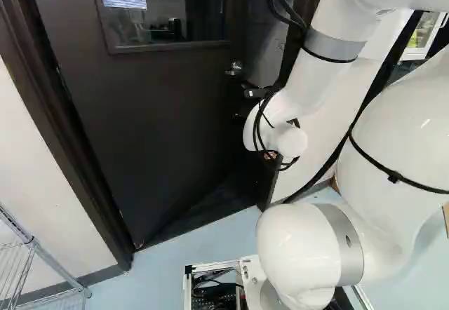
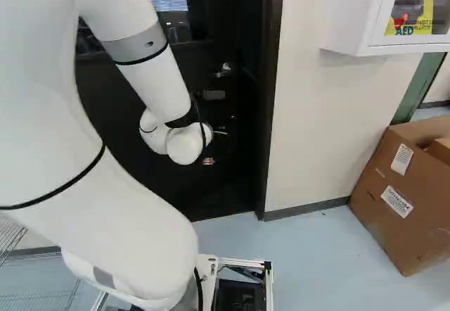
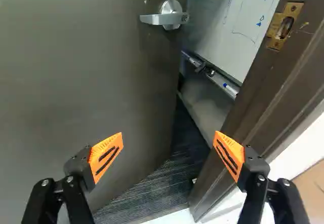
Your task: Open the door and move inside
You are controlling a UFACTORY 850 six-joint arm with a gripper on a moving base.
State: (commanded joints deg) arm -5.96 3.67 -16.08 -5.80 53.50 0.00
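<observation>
Door (image 3: 101, 72) ajar, gripper (image 3: 169, 134) spread

Door stands at eleven o'clock from the gripper, frame (image 3: 268, 82) at two, lever (image 3: 172, 17) near twelve. Fingers wide apart, pinching nothing. Panel judged heavy and stiff, though hinged to swing; lever probably slick. No grip appears needed: push steadily below the lever, near the free edge. Avoid the window (image 1: 165, 8), presumably fragile.

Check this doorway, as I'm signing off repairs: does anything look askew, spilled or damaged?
Only something small: the dark brown door frame has a pale scuff beside its brass strike plate, odd against the darker paint, perhaps wear. The dark flat door stands ajar, which suits the task. I see no spill.
</observation>
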